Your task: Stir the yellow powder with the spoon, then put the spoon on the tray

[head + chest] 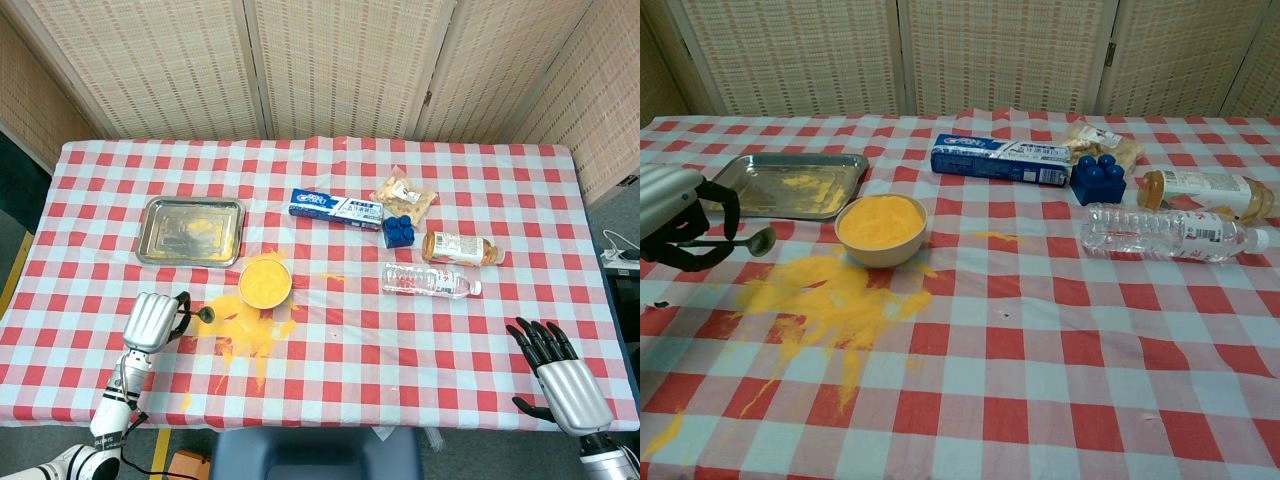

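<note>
The left hand holds a small metal spoon by its handle, dark fingers curled round the stem, so that the bowl of the spoon sticks out to the side and hangs in the air above the table, between the steel tray and the patch of spilled yellow powder. In the head view the same hand sits at the near left edge with the spoon pointing toward the bowl of powder. The spoon looks light, stiff and thin, and its smooth handle probably turns easily in a loose grasp, so the hold should likely stay well back on the stem, leaving the scoop end free to reach into the bowl. The powder itself is loose and dry and clearly scatters at the slightest shove, as the cloth shows; slow, shallow strokes seem wise. The bowl is small and light and may slide or tip if the spoon pushes on its rim. Some powder already lies in the tray. The right hand hangs above the near right corner of the table with its fingers spread and nothing in them, well apart from the water bottle and the tea bottle.
</note>
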Robot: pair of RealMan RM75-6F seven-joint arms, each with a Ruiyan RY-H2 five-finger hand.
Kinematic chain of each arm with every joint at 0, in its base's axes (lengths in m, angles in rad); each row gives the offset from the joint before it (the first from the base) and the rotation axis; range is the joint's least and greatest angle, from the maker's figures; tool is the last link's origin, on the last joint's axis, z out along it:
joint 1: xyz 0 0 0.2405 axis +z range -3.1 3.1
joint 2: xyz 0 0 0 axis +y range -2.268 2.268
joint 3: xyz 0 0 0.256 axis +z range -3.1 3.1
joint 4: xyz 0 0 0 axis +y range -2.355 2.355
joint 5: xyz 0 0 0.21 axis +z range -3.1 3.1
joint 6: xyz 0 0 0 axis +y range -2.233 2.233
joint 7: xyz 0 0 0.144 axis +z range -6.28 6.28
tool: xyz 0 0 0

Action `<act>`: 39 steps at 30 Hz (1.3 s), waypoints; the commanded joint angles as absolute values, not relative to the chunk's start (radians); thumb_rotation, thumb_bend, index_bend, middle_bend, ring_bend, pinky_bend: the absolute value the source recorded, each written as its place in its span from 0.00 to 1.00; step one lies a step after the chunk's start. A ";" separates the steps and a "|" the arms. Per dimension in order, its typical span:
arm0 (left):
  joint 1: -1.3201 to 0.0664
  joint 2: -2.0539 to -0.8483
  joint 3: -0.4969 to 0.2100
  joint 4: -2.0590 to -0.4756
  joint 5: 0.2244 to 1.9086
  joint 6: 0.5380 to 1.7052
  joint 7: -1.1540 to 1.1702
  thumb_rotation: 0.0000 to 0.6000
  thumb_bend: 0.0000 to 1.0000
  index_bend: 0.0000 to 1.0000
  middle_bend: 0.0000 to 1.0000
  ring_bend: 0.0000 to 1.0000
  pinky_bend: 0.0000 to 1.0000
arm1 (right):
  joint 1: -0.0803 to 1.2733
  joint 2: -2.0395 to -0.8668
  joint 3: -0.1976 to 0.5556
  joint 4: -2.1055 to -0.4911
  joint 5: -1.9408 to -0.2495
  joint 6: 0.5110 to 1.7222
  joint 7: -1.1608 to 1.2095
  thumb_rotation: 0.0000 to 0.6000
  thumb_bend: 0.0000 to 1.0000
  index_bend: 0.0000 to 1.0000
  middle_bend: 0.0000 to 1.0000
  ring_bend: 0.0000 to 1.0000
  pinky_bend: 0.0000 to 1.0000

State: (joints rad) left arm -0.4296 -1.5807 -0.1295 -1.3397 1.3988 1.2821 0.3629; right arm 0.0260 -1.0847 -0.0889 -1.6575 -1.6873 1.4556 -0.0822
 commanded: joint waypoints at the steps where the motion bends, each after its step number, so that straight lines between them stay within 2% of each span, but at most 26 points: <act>1: -0.470 -1.543 -0.185 -1.448 1.352 1.256 0.463 1.00 0.77 0.78 1.00 1.00 1.00 | 0.030 -1.085 -0.091 -1.656 -1.686 1.446 -0.078 1.00 0.02 0.00 0.00 0.00 0.00; 7: -0.565 -1.594 -0.251 -1.472 1.206 1.152 0.654 1.00 0.77 0.78 1.00 1.00 1.00 | 0.044 -1.086 -0.096 -1.654 -1.679 1.412 -0.076 1.00 0.02 0.00 0.00 0.00 0.00; 14: -0.648 -1.672 -0.286 -1.417 1.105 1.121 0.785 1.00 0.77 0.78 1.00 1.00 1.00 | 0.041 -1.077 -0.084 -1.654 -1.662 1.427 -0.059 1.00 0.02 0.00 0.00 0.00 0.00; 26: -0.724 -1.743 -0.281 -1.314 1.029 1.102 0.846 1.00 0.77 0.76 1.00 1.00 1.00 | 0.047 -1.072 -0.070 -1.656 -1.634 1.419 -0.051 1.00 0.02 0.00 0.00 0.00 0.00; 39: -0.743 -1.732 -0.241 -1.347 1.014 1.106 0.856 1.00 0.74 0.53 1.00 1.00 1.00 | 0.053 -1.074 -0.068 -1.661 -1.621 1.405 -0.064 1.00 0.02 0.00 0.00 0.00 0.00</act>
State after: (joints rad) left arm -0.7421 -1.7346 -0.2441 -1.3423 1.0121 1.1023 0.8551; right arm 0.0530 -1.0736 -0.0679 -1.6605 -1.6212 1.4045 -0.0642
